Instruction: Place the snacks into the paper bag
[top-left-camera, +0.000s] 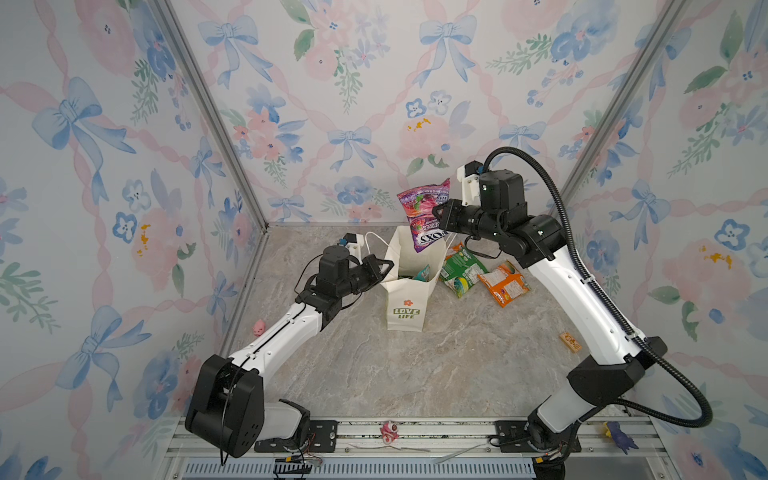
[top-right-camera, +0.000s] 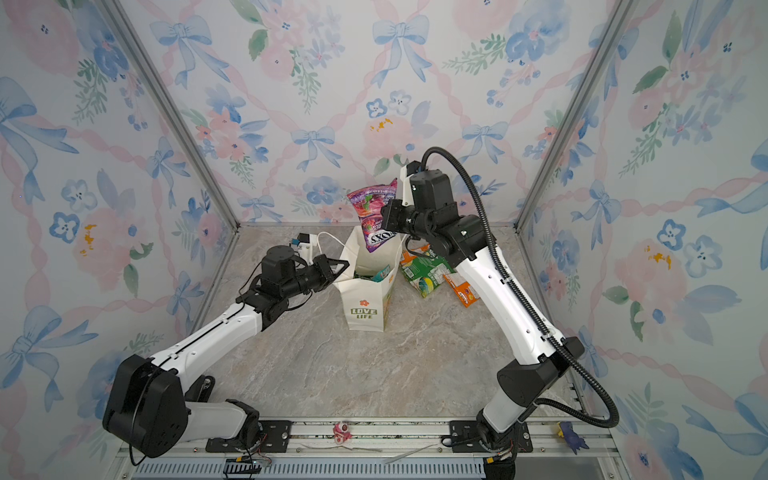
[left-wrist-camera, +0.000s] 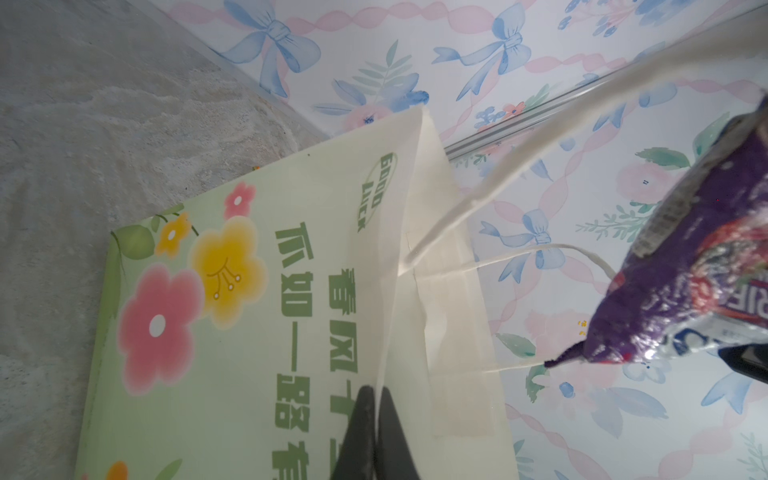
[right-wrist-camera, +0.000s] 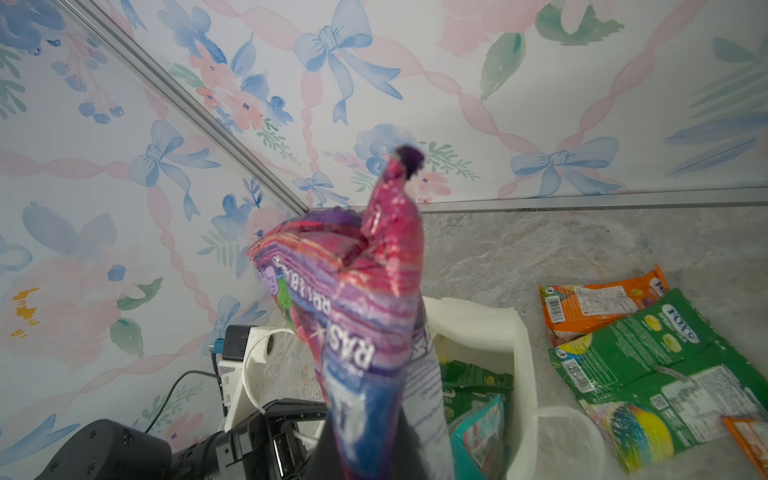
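The cream paper bag (top-left-camera: 405, 305) (top-right-camera: 365, 303) stands upright mid-table, mouth open. My left gripper (top-left-camera: 390, 266) (left-wrist-camera: 376, 388) is shut on the bag's left rim, with the floral side panel (left-wrist-camera: 208, 353) just below it. My right gripper (top-left-camera: 441, 216) (right-wrist-camera: 374, 440) is shut on a purple FOX'S packet (top-left-camera: 424, 212) (top-right-camera: 374, 216) (right-wrist-camera: 374, 316). The packet hangs tilted over the back of the bag's mouth. A teal packet (top-left-camera: 423, 272) (right-wrist-camera: 482, 432) and green ones lie inside. A green packet (top-left-camera: 461, 272) (right-wrist-camera: 665, 374) and an orange packet (top-left-camera: 505, 284) (right-wrist-camera: 598, 303) lie on the table right of the bag.
A pink pig figure (top-left-camera: 258, 328) sits by the left wall and a small wooden block (top-left-camera: 570, 343) by the right arm. White cord handles (left-wrist-camera: 519, 166) stick up from the bag. Patterned walls close in on three sides.
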